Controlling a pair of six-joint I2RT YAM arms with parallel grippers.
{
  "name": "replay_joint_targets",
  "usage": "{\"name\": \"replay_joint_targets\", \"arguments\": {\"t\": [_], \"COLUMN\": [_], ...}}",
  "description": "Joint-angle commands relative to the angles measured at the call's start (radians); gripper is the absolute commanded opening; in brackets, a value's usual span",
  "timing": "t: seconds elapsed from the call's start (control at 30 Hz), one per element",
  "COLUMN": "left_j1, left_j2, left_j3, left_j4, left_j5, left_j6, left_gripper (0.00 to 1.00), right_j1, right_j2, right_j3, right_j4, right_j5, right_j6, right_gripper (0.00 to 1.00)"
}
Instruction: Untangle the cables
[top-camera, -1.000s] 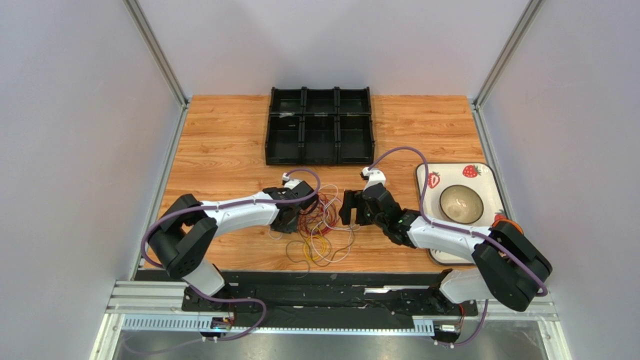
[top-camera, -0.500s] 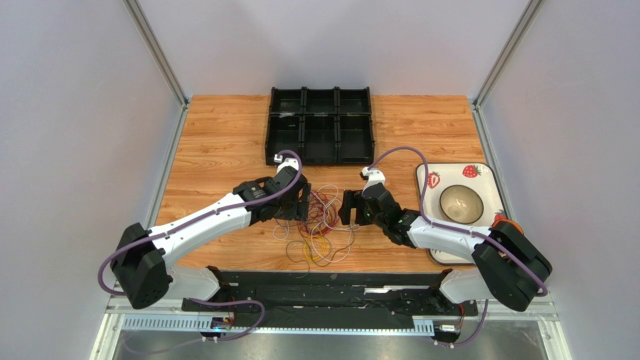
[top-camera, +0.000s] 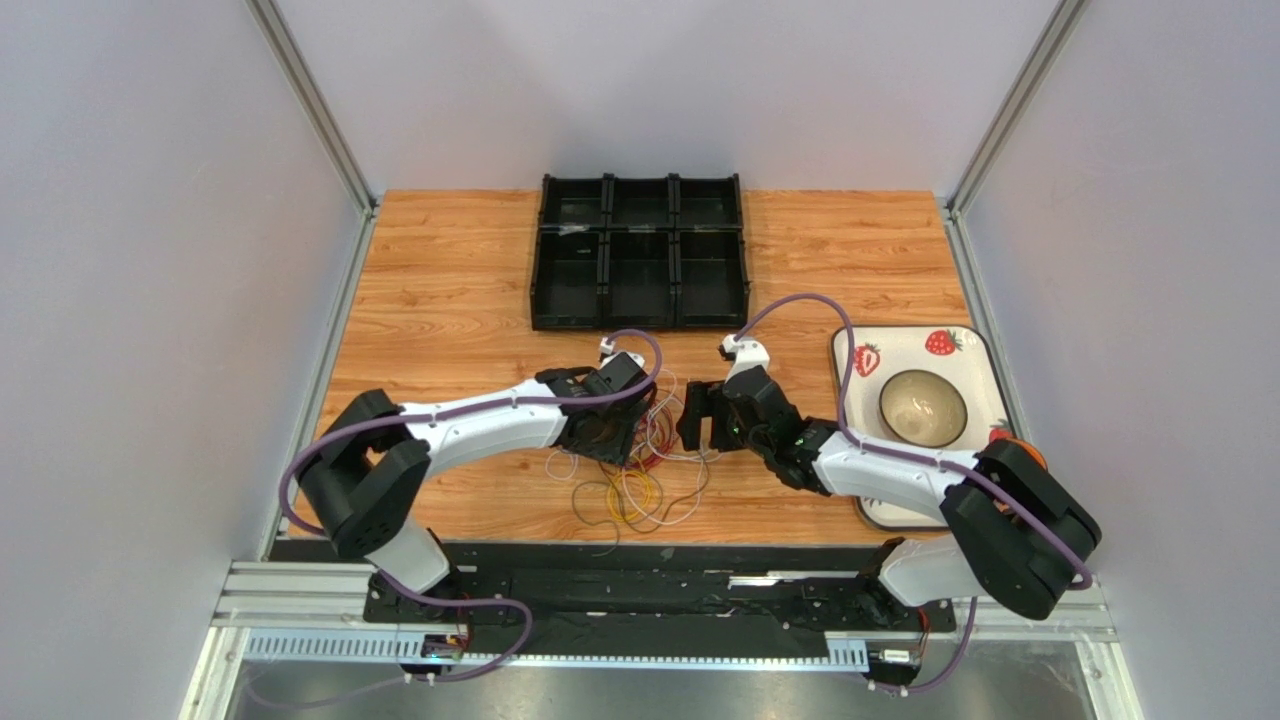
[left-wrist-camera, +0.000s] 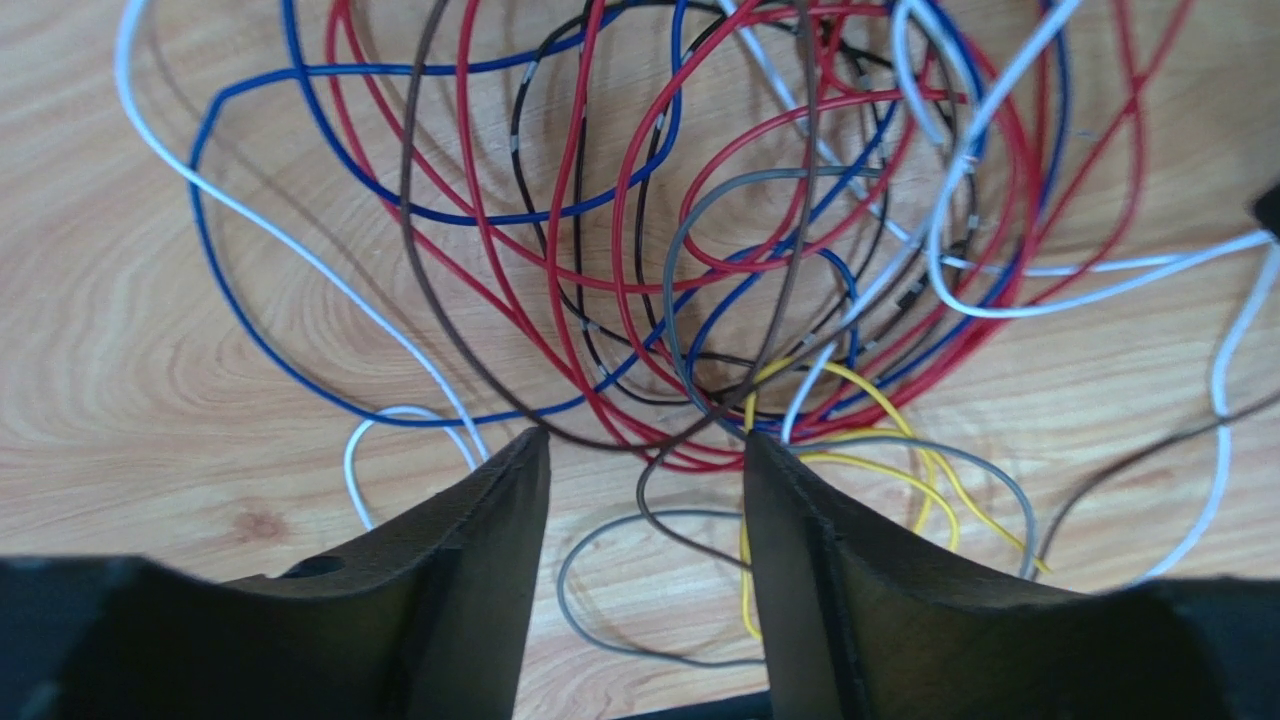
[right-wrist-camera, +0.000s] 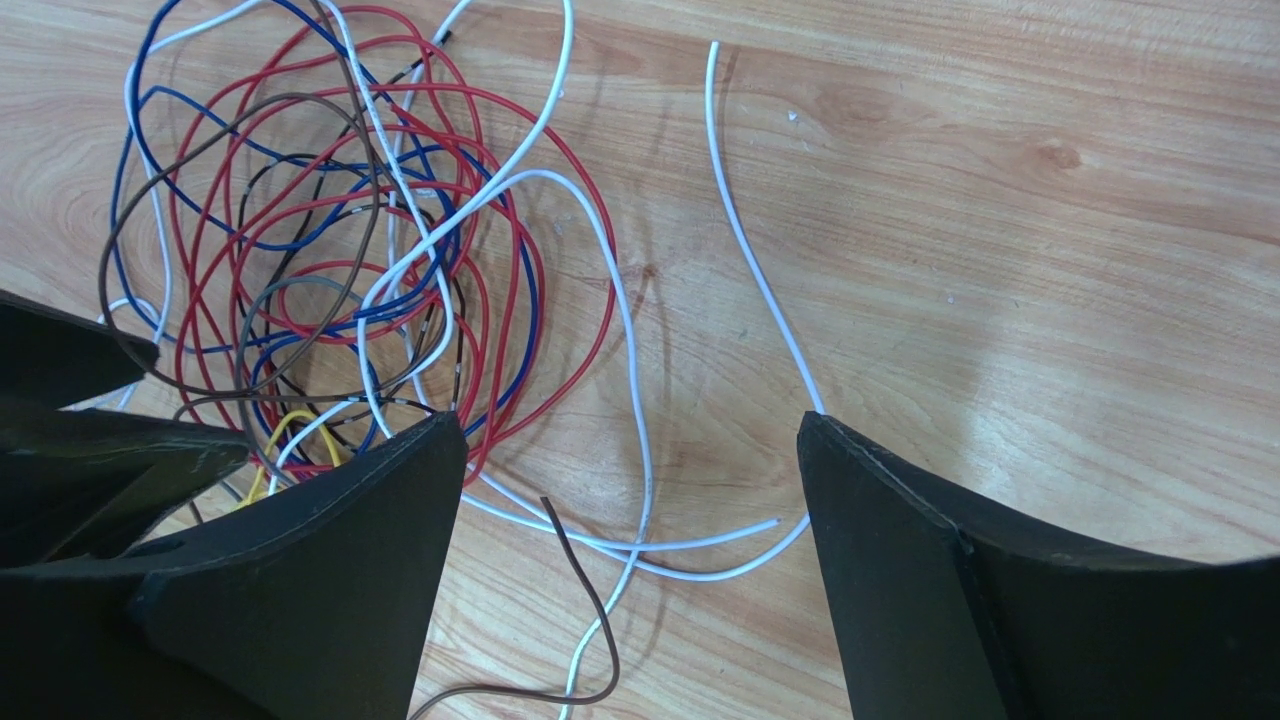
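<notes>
The wooden table carries a black compartment tray at twelve o'clock and a strawberry-print plate with a bowl at four o'clock. The cables lie in one loose heap at six o'clock, between the two arms.

The left arm, which was already over the heap half a second ago, has shifted a little across it. The right arm has not stirred.

The left gripper hangs low over the heap's near edge, its fingers moderately apart and gripping nothing. A brown strand and a grey loop cross the gap.

The right gripper stands wide and empty above a white cable at the heap's three o'clock side.

The red, blue and white loops look as knotted as before, so I'd judge that sweep freed little and a fresh pinch is coming.
</notes>
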Motion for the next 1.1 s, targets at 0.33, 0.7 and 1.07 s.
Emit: {"name": "replay_joint_targets", "arguments": {"t": [0.33,0.7,1.07], "left_j1": [-0.039,-0.040,-0.040], "left_j2": [-0.009,-0.107,-0.420], "left_j3": [0.101,0.547,0.798], "left_j4": [-0.091,-0.448,-0.257], "left_j5": [-0.054,-0.196,-0.096], "left_j6": [-0.031,0.050,0.180], "left_gripper": [0.00,0.00,0.01], "right_j1": [0.006,0.006,0.009], "right_j2": [0.012,0.013,0.005], "right_j3": [0.035,0.038,0.032], "right_j4": [0.035,0.032,0.035], "right_j5": [0.002,0.003,0.010], "right_j6": [-0.009,-0.009,-0.008], "right_gripper": [0.86,0.86,0.86]}}
